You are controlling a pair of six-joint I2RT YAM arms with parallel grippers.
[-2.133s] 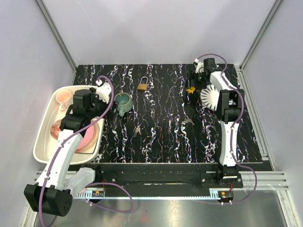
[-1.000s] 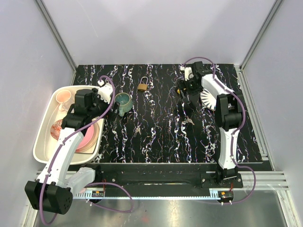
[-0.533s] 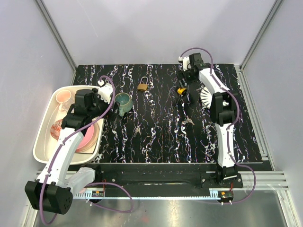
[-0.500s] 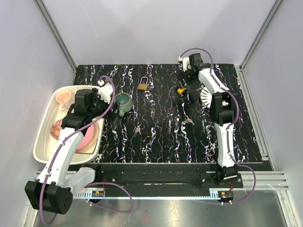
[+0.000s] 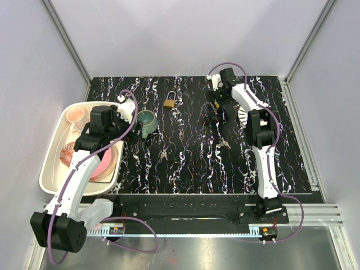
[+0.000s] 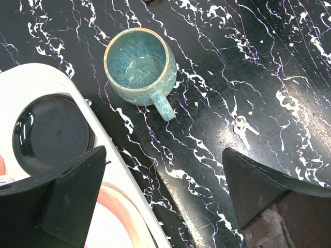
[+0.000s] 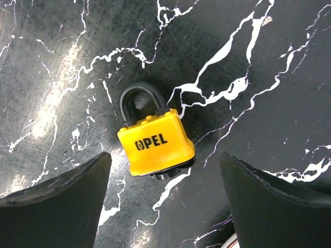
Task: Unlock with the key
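A yellow padlock [image 7: 155, 144] marked OPEL lies flat on the black marbled table, shackle pointing away. My right gripper [image 7: 165, 170] hovers open just above it, one finger on each side, not touching. In the top view the right gripper [image 5: 214, 102] covers that lock. A brass padlock [image 5: 169, 102] lies at the back centre. One set of keys [image 5: 162, 153] lies mid-table and also shows in the left wrist view [image 6: 242, 125]. Another key [image 5: 225, 144] lies right of centre. My left gripper [image 5: 122, 115] is open and empty over the tray's edge [image 6: 124, 170].
A teal mug [image 5: 146, 121] stands beside the left gripper, its handle toward the keys [image 6: 139, 67]. A cream tray [image 5: 53, 169] at the left holds a pink cup [image 5: 75, 115], plates [image 5: 104, 163] and a dark bowl [image 6: 51, 132]. A white ribbed dish [image 5: 247, 115] sits under the right arm.
My right gripper has shifted a little left and now sits over the yellow padlock. The left arm has barely moved. That padlock has moved a little left; the brass lock and keys lie where they were.
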